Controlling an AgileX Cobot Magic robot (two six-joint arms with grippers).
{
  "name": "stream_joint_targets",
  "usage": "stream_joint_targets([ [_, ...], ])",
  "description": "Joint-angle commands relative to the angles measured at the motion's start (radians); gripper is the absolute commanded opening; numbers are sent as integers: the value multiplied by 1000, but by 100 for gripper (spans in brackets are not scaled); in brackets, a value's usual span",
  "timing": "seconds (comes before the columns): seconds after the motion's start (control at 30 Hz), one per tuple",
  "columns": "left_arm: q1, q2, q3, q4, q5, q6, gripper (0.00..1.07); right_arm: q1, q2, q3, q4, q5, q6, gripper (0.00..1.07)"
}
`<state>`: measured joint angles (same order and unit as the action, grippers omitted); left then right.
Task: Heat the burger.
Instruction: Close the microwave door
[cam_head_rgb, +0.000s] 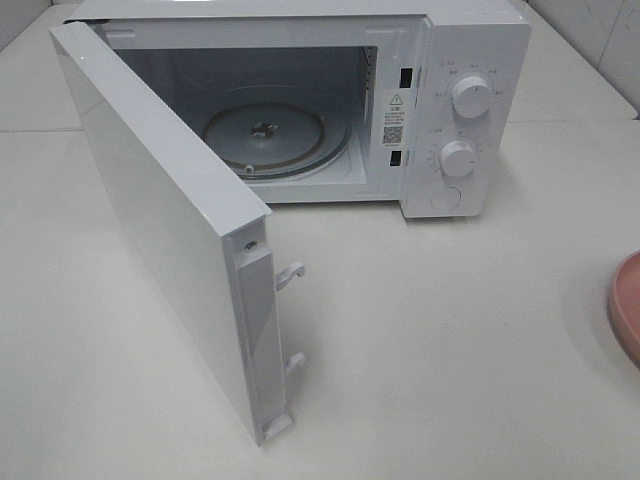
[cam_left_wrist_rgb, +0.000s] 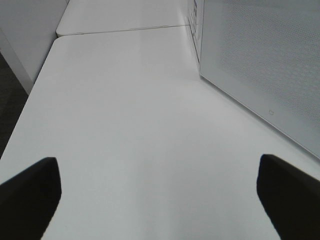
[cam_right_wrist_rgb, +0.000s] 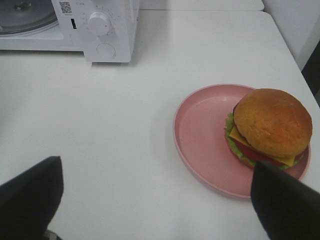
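Observation:
The burger, with a golden-brown bun, lettuce, cheese and tomato, sits on the right side of a round pink plate in the right wrist view. My right gripper is open, short of the plate, one finger beside the plate's near rim. The white microwave stands at the back with its door swung wide open and a glass turntable inside. My left gripper is open and empty over bare table beside the door. Only the plate's edge shows in the exterior high view.
The microwave's two knobs and a round button are on its right panel. The open door juts forward over the table's left half, latch hooks pointing right. The table's left edge borders a dark floor.

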<state>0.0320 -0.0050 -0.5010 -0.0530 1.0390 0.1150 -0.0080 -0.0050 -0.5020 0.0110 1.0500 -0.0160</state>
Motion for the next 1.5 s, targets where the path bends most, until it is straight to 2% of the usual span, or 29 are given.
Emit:
stream_joint_targets([
  [0.03, 3, -19, 5, -9, -7, -7, 100, -8, -20, 2, 2, 6, -9, 98],
  [0.93, 3, 6, -7, -9, -25, -7, 100, -8, -20, 2, 2, 6, -9, 98],
  [1.03, 3, 54, -35, -13, -110, -7, 100, -8, -20, 2, 2, 6, -9, 98],
  [1.17, 3, 162, -37, -9, -335, -4, 98, -8, -20, 2, 2, 6, -9, 98],
  [1.3, 3, 238, -36, -9, -416, 2, 98, -8, -20, 2, 2, 6, -9, 98],
  [1.5, 3, 364, 9, -9, -608, 13, 93, -8, -20, 2, 2, 6, -9, 98],
])
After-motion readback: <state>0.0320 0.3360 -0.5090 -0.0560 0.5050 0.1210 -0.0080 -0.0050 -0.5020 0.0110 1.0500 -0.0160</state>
